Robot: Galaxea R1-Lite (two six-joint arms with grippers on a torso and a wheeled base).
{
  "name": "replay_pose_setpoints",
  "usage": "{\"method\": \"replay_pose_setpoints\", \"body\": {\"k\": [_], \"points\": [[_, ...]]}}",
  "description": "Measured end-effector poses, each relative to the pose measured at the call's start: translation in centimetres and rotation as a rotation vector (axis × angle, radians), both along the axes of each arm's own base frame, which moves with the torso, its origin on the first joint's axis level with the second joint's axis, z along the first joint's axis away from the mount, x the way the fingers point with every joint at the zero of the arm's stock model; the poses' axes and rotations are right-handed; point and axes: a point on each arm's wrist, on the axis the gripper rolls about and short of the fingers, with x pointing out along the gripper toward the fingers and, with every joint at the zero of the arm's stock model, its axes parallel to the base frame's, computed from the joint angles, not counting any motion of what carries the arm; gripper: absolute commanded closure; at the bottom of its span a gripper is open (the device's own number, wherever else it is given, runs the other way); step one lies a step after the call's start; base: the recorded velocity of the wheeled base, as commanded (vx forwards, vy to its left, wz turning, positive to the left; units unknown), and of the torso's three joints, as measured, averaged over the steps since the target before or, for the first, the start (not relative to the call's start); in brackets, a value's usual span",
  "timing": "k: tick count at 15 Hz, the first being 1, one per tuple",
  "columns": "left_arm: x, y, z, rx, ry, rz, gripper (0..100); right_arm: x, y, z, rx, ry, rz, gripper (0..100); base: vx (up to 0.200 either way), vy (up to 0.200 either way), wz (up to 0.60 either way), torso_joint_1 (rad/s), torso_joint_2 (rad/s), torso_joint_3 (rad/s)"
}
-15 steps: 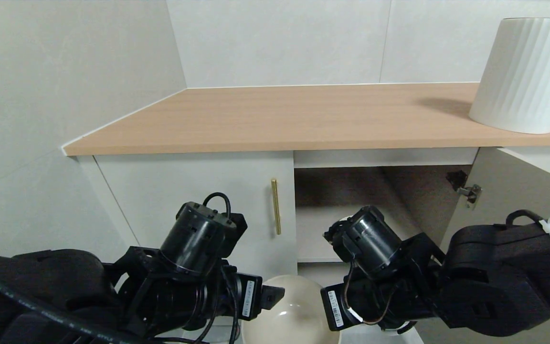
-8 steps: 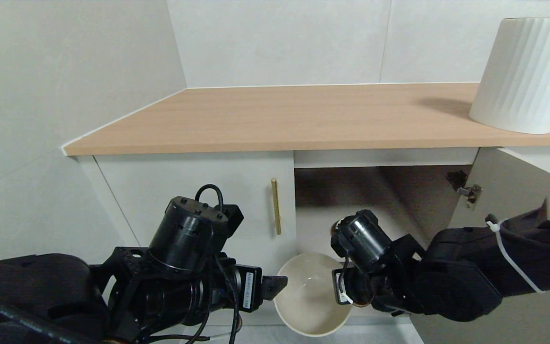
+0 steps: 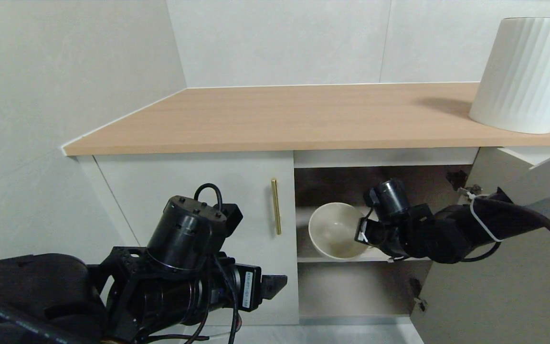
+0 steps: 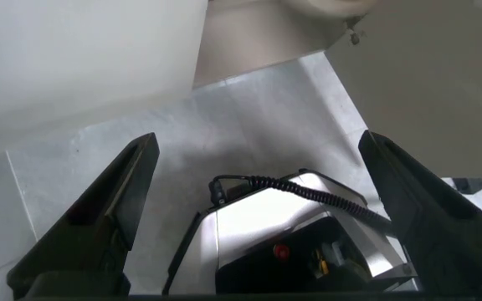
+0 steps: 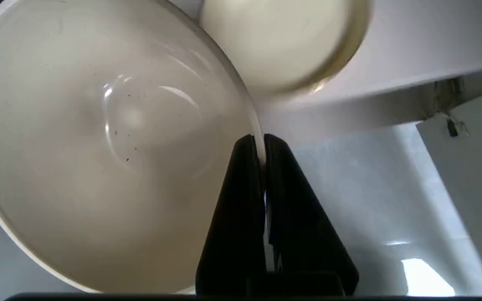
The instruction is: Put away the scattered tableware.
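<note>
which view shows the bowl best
The right wrist view: the bowl is close up, inside clear, rim pinched in the right claw. The head view shows it whole but small, tilted at the open cabinet. The left wrist view gives a pale sliver, maybe it.

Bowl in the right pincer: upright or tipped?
Tipped. The bowl hangs with its mouth facing outward, rim clamped in the right pincer, at the cabinet shelf.
</note>
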Motion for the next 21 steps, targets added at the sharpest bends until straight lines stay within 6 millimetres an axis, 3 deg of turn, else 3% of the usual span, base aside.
{"method": "replay_pose_setpoints", "body": {"k": [4, 10, 21], "points": [[0.0, 0.0, 0.0, 0.0, 0.0, 0.0, 0, 3.0, -1.7, -0.8, 0.039, -0.013, -0.101, 100, 0.0, 0.0, 0.0, 0.0, 0.0, 0.0], [0.0, 0.0, -0.1, 0.002, 0.002, 0.0, 0, 6.0, -3.5, -2.5, 0.034, -0.02, -0.2, 100, 0.0, 0.0, 0.0, 0.0, 0.0, 0.0], [0.0, 0.0, -0.1, 0.003, 0.003, 0.0, 0, 8.1, -4.4, -5.1, -0.001, -0.004, -0.263, 100, 0.0, 0.0, 0.0, 0.0, 0.0, 0.0]]}}
